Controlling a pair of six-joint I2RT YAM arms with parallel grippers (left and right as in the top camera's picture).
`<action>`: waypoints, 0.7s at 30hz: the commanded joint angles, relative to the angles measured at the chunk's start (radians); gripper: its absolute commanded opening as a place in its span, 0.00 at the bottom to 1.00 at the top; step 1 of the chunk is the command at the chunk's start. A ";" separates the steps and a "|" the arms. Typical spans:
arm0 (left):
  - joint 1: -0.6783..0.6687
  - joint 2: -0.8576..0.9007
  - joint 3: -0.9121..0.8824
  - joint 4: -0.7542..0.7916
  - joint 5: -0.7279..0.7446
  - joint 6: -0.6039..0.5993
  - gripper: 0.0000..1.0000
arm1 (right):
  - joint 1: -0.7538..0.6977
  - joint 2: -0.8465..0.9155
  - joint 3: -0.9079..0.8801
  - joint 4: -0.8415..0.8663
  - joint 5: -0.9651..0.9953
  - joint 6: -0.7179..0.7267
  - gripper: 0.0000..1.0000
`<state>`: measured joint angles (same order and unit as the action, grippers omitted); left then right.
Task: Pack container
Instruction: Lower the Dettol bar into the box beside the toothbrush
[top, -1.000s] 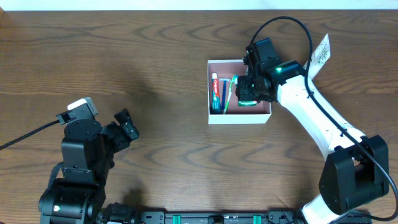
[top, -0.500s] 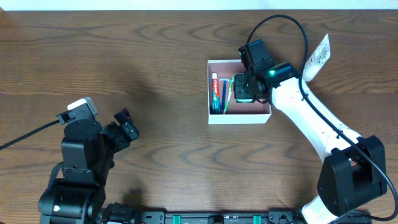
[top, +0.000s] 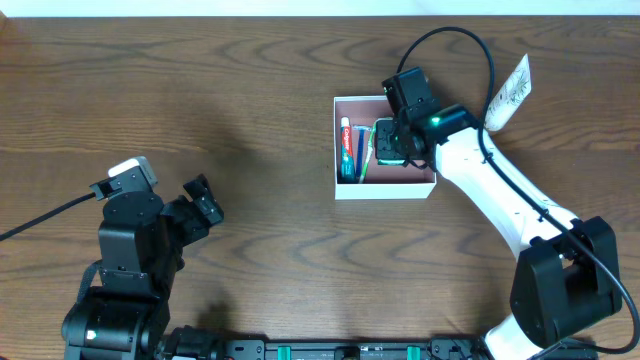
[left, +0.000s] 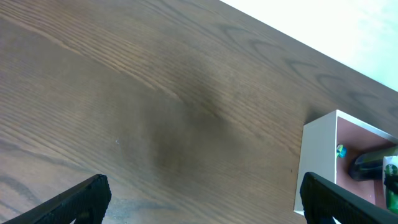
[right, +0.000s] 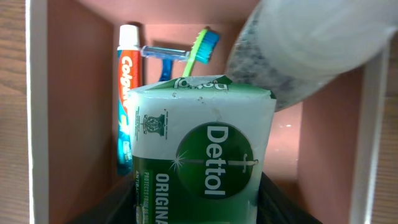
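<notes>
The container is a shallow square box with white walls and a pink inside, at the back right of the table. It also shows in the left wrist view and the right wrist view. My right gripper is shut on a green Dettol soap packet and holds it inside the box. A toothpaste tube, a green toothbrush and a blue razor lie along the box's left side. My left gripper is open and empty, far left of the box.
A white paper tag lies behind the box at the right. A blurred white, speckled rounded thing fills the top right of the right wrist view. The right arm's black cable arcs over the box's back.
My right gripper has barely moved and still holds the soap packet in the box. The left arm has not moved.
</notes>
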<state>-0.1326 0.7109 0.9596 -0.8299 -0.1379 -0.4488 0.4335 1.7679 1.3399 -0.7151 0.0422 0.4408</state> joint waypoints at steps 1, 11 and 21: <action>0.003 0.000 0.001 0.001 -0.005 -0.009 0.98 | 0.013 0.002 -0.014 0.006 0.014 0.019 0.33; 0.003 0.000 0.001 0.001 -0.005 -0.009 0.98 | 0.013 0.002 -0.021 0.015 0.014 0.018 0.33; 0.003 0.000 0.001 0.001 -0.005 -0.009 0.98 | 0.013 0.002 -0.082 0.090 0.034 0.019 0.35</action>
<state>-0.1326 0.7109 0.9596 -0.8299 -0.1379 -0.4488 0.4400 1.7679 1.2697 -0.6399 0.0418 0.4412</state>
